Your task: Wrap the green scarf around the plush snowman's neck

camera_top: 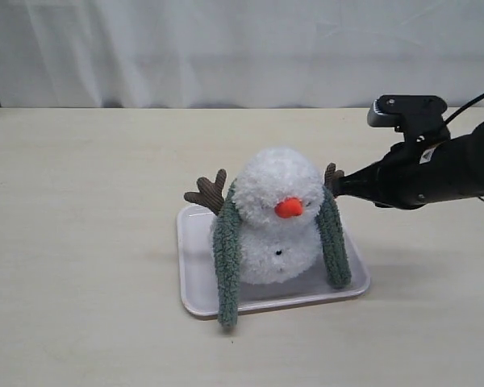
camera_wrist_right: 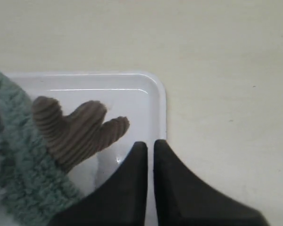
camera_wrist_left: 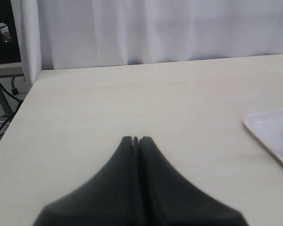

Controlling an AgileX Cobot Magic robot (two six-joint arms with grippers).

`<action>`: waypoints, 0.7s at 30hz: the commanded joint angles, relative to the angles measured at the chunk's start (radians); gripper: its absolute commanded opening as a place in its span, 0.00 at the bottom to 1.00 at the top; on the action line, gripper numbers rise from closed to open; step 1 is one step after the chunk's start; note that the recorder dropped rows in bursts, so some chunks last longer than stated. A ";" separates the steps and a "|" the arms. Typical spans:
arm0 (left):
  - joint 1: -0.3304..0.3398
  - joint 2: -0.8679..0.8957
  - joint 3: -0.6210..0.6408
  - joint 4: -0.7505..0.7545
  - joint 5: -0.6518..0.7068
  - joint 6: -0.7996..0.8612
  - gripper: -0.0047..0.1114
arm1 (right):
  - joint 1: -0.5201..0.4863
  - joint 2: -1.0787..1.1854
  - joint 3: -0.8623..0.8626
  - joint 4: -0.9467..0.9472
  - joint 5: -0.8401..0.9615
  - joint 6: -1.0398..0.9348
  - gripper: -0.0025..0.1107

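Note:
The plush snowman [camera_top: 276, 216] sits on a white tray [camera_top: 195, 282], white and fluffy with an orange nose and brown twig arms. The green scarf [camera_top: 226, 258] lies over the back of its neck, and both ends hang down the front, one on each side [camera_top: 335, 242]. My right gripper [camera_top: 339, 187] hovers just behind the snowman's right-hand twig arm [camera_wrist_right: 78, 129], shut with nothing between its fingers [camera_wrist_right: 150, 143]. A stretch of the green scarf [camera_wrist_right: 19, 160] shows beside that arm. My left gripper [camera_wrist_left: 136, 139] is shut and empty over bare table, away from the snowman.
The tray's corner [camera_wrist_left: 269, 129] shows at the edge of the left wrist view. A white curtain [camera_top: 242, 48] hangs behind the table's far edge. Light wooden tabletop [camera_top: 81, 242] surrounds the tray.

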 commanded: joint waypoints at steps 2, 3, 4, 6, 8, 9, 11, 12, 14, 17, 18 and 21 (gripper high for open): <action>0.001 -0.002 0.004 -0.007 -0.011 0.001 0.04 | 0.000 -0.114 -0.004 0.025 0.110 -0.124 0.21; 0.001 -0.002 0.004 -0.007 -0.011 0.001 0.04 | 0.000 -0.126 -0.004 0.059 0.134 -0.149 0.26; 0.001 -0.002 0.004 -0.007 -0.011 0.001 0.04 | 0.000 -0.135 -0.004 0.116 0.149 -0.181 0.31; 0.001 -0.002 0.004 -0.007 -0.011 0.001 0.04 | 0.029 -0.139 -0.004 0.223 0.173 -0.306 0.39; 0.001 -0.002 0.004 -0.007 -0.011 0.001 0.04 | 0.080 -0.139 -0.001 0.318 0.185 -0.451 0.45; 0.001 -0.002 0.004 -0.007 -0.011 0.001 0.04 | 0.111 -0.137 0.001 0.350 0.185 -0.510 0.46; 0.001 -0.002 0.004 -0.007 -0.011 0.001 0.04 | 0.159 -0.127 0.001 0.356 0.165 -0.533 0.47; 0.001 -0.002 0.004 -0.007 -0.011 0.001 0.04 | 0.179 -0.118 0.001 0.354 0.148 -0.530 0.46; 0.001 -0.002 0.004 -0.007 -0.011 0.001 0.04 | 0.199 -0.098 0.001 0.354 0.110 -0.530 0.46; 0.001 -0.002 0.004 -0.007 -0.011 0.001 0.04 | 0.199 -0.069 0.001 0.347 0.090 -0.522 0.46; 0.001 -0.002 0.004 -0.007 -0.011 0.001 0.04 | 0.199 -0.064 0.001 0.338 0.095 -0.522 0.46; 0.001 -0.002 0.004 -0.007 -0.011 0.001 0.04 | 0.197 -0.059 0.001 0.299 0.116 -0.504 0.46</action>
